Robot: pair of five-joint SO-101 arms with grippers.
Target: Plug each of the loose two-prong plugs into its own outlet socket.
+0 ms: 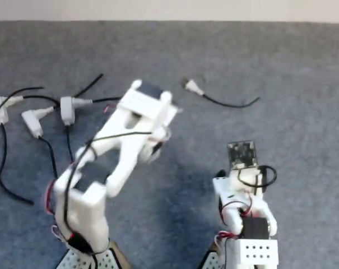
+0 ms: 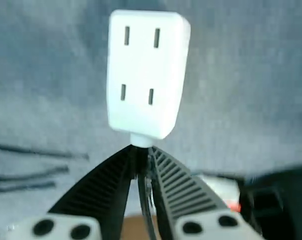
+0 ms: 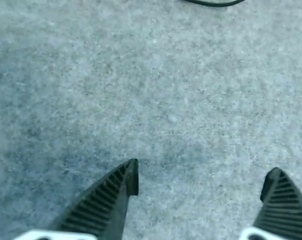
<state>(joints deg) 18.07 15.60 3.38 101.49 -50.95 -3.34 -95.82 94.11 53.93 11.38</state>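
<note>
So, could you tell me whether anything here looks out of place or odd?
Nothing looks damaged. One oddity: the left end effector pinches the outlet socket at its cord neck, not its body, both slot pairs empty. One plug lies apart from the cluster of white connectors with tangled cables.

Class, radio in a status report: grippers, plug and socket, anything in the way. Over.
Left gripper shut on outlet socket at its neck, slots empty. Right gripper open over carpet. Loose plug lies apart, unobstructed.
</note>
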